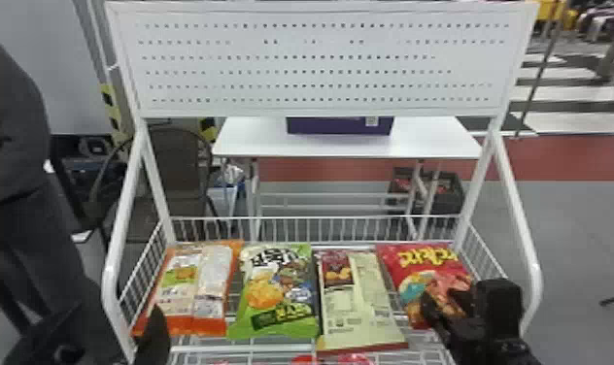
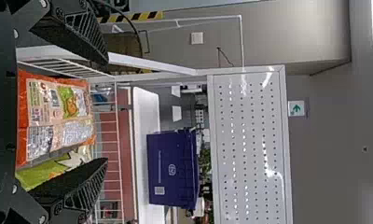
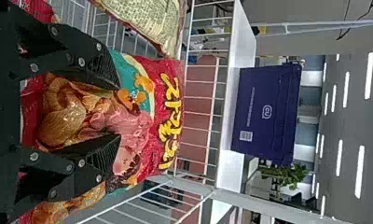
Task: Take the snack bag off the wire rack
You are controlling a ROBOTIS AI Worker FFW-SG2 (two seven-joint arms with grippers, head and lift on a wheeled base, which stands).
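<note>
1. While the red snack bag (image 1: 420,272) is borne by the wire rack (image 1: 233,348), the right gripper (image 3: 118,112) is poised at it, jaws spread.
2. If too little film is pinched, the bag could be dropped; if dragged sideways, the cream bag (image 1: 362,306) could be snagged.
3. The left gripper's (image 2: 107,111) jaws are parted too.

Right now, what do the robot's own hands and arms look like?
The left hand and right hand are both black, each with two tapering, wedge-like fingers ribbed along the side, and round silvery screws on the dark plates behind. The right arm is black too, with a blocky, rounded-edged housing.
</note>
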